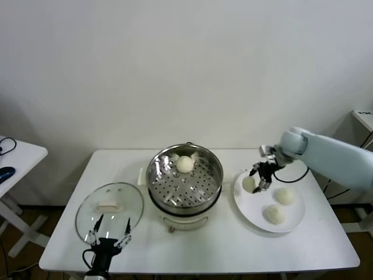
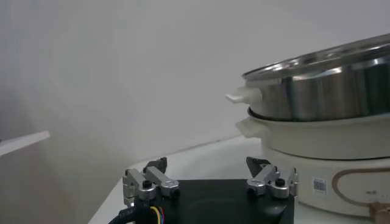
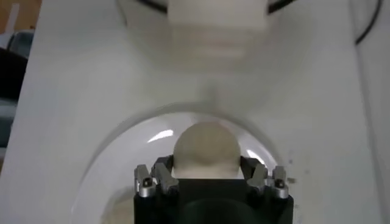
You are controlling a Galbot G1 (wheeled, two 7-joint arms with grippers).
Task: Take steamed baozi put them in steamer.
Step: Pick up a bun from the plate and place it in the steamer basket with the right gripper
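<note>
Four smooth, domed cream-white baozi, one steamer [image 1: 185, 185].
Right gripper [image 1: 259, 177] holds one baozi [image 3: 205, 148]; two beside, one in steamer.

A plain white wall [image 1: 186, 64] is seen across the far side of the scene. A white table [image 1: 221, 248] is placed against it. A second white table [image 1: 17, 157] is seen at the left, with a dark object [image 1: 6, 173] on it. A white unit [image 1: 364, 119] is partly visible at the far right. Brown floor [image 1: 35, 219] is visible beneath the tables. Lighting is even.
</note>
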